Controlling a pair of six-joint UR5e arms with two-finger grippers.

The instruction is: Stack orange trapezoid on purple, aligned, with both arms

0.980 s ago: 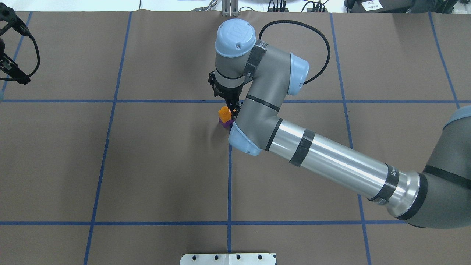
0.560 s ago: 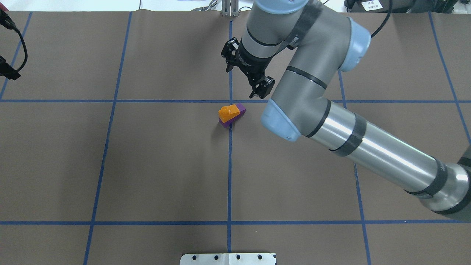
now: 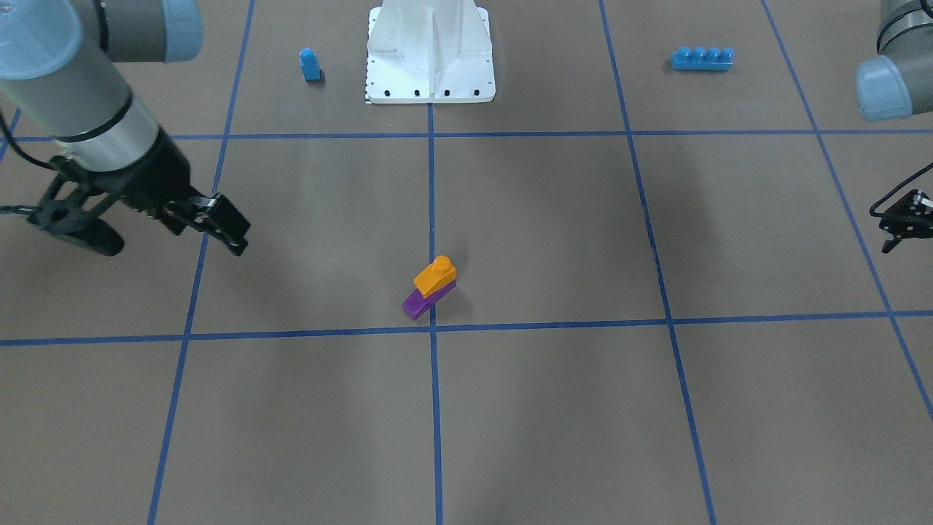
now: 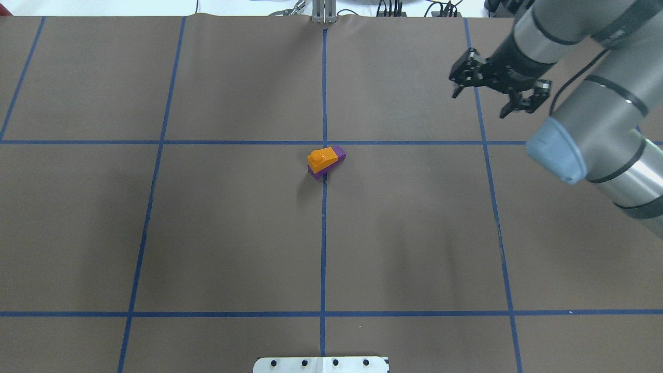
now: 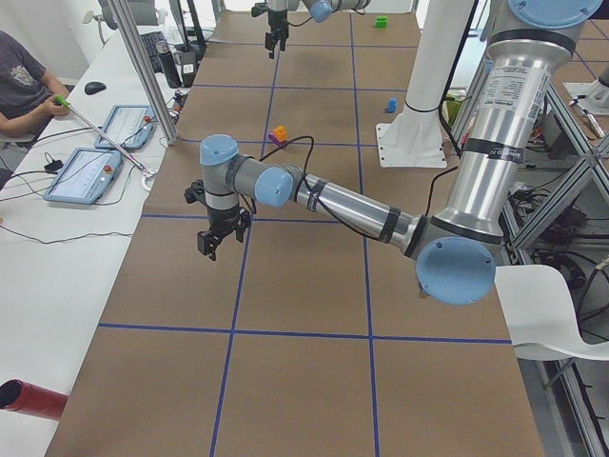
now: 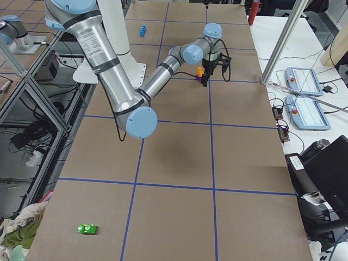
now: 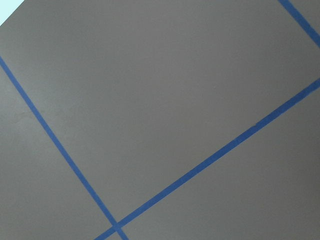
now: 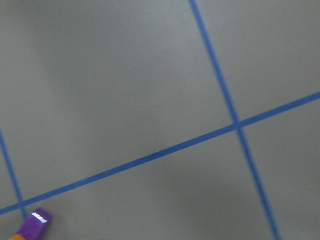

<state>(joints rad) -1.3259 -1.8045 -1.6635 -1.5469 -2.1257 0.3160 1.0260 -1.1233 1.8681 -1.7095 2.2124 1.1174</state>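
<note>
Brown gridded table (image 4: 207, 233): at centre the orange block (image 4: 321, 157) sits on the purple block (image 4: 337, 152), long axis near-left to far-right, purple end jutting far-right. Right gripper (image 4: 479, 105) gapes empty; left gripper (image 3: 900, 219): open and empty too.

Even bright overhead light; soft faint shadows; wrist views slightly blurred.
</note>
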